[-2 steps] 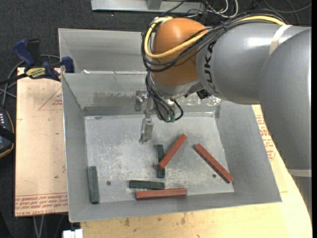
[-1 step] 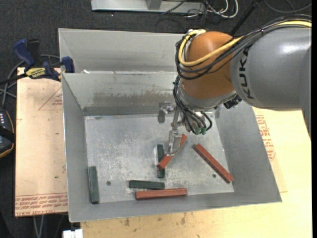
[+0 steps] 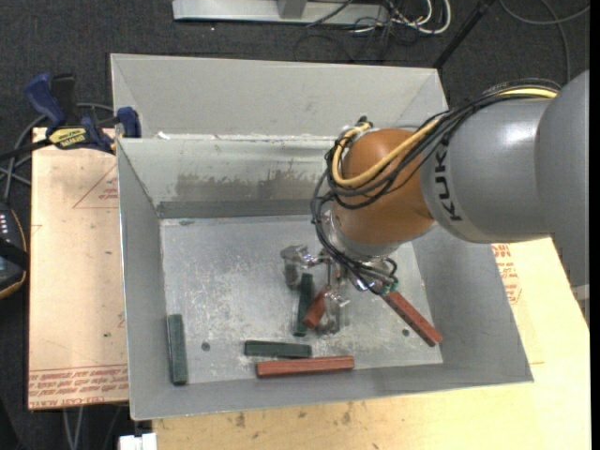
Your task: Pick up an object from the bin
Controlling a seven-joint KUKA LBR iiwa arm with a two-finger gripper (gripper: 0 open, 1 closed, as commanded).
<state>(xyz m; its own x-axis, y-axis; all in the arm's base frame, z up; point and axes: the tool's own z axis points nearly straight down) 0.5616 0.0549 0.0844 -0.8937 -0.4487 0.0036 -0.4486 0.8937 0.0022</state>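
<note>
My gripper [image 3: 316,287] is low over the middle of the bin floor, under the orange wrist cover, and is open. One metal fingertip [image 3: 296,263] shows to the upper left and the other [image 3: 336,307] to the lower right. Between them lie a dark green stick [image 3: 305,307], standing nearly upright in the view, and a short red-brown piece [image 3: 317,309] touching it on the right. Neither is gripped. A longer red-brown stick [image 3: 413,316] slants away just right of the gripper.
Near the front wall lie a red-brown stick [image 3: 305,367] and, just above it, a dark green stick [image 3: 277,350]. Another dark green stick [image 3: 175,349] lies by the left wall. The arm covers the bin's right rear part.
</note>
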